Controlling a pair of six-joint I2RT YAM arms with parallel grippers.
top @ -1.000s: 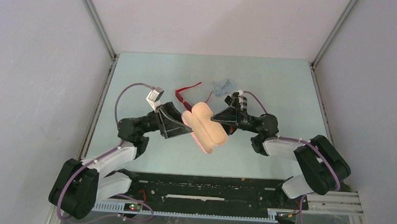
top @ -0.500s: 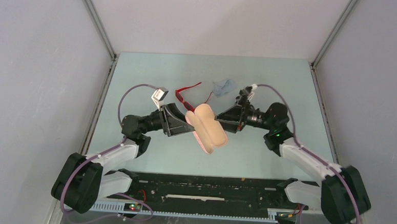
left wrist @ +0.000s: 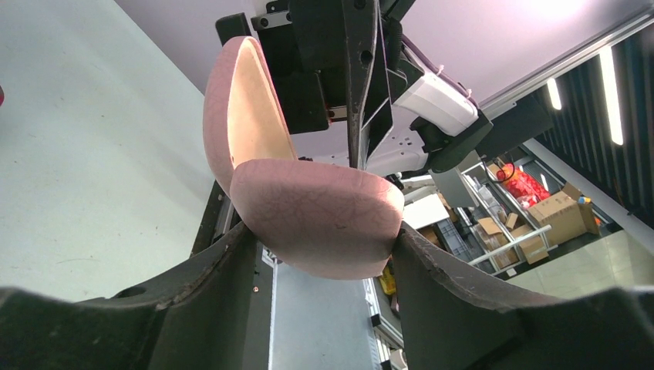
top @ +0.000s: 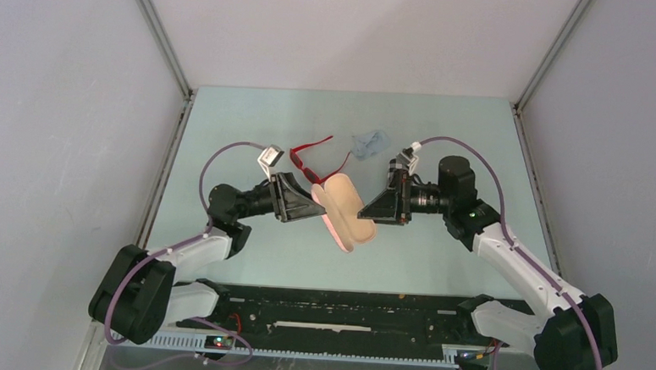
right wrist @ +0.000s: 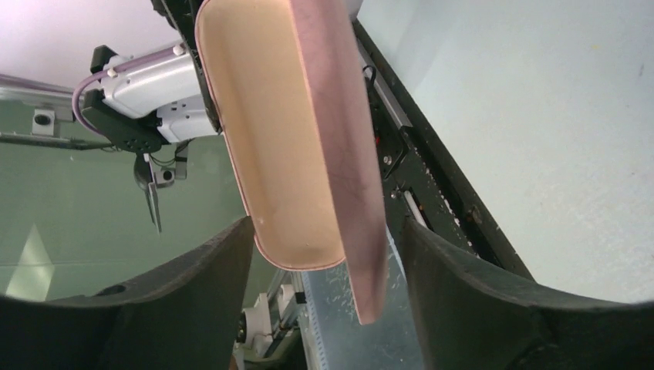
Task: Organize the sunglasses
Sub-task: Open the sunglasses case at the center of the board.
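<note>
The red sunglasses (top: 309, 160) lie open on the table behind the grippers. The slim orange-lensed pair is out of view. My left gripper (top: 317, 206) is shut on one half of an open pink case (top: 345, 213) and holds it above the table. In the left wrist view the case (left wrist: 316, 220) is pinched between both fingers of the gripper (left wrist: 320, 231). My right gripper (top: 367, 206) is open at the case's right side. In the right wrist view the case's tan-lined half (right wrist: 278, 139) and its pink edge hang between the spread fingers of that gripper (right wrist: 324, 231), with gaps on both sides.
A crumpled pale blue cloth (top: 370, 142) lies at the back, right of the red sunglasses. The black rail (top: 343, 317) with the arm bases runs along the near edge. Grey walls close in the table on three sides.
The right arm has swung its elbow out to the right and levelled its gripper beside the case. The left gripper has shifted slightly right with the case.
</note>
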